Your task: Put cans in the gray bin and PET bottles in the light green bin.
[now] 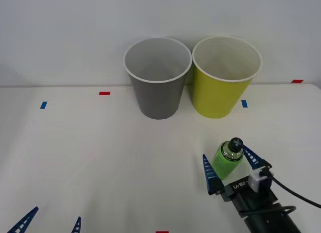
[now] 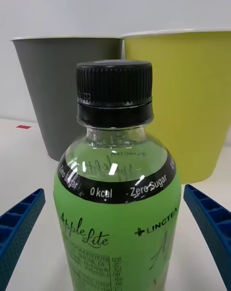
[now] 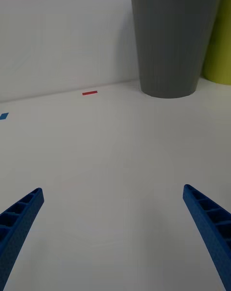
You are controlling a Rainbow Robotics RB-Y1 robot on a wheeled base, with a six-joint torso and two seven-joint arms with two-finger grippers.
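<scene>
A small green PET bottle (image 1: 228,160) with a black cap stands upright on the white table at the front right. My right gripper (image 1: 231,165) is open around it, one blue finger on each side, not touching. Up close, the PET bottle (image 2: 115,195) sits between the fingers (image 2: 211,223). Behind it at the table's back stand the gray bin (image 1: 158,77) and, to its right, the light green bin (image 1: 225,75), both upright and showing pale insides. My left gripper (image 1: 50,224) waits open at the front left, with the gray bin (image 3: 171,41) far ahead.
The table (image 1: 100,158) carries small red tape marks (image 1: 104,93) and blue tape marks (image 1: 43,105) near its back edge. A pale wall rises right behind the bins. A black cable (image 1: 296,193) runs off the right arm.
</scene>
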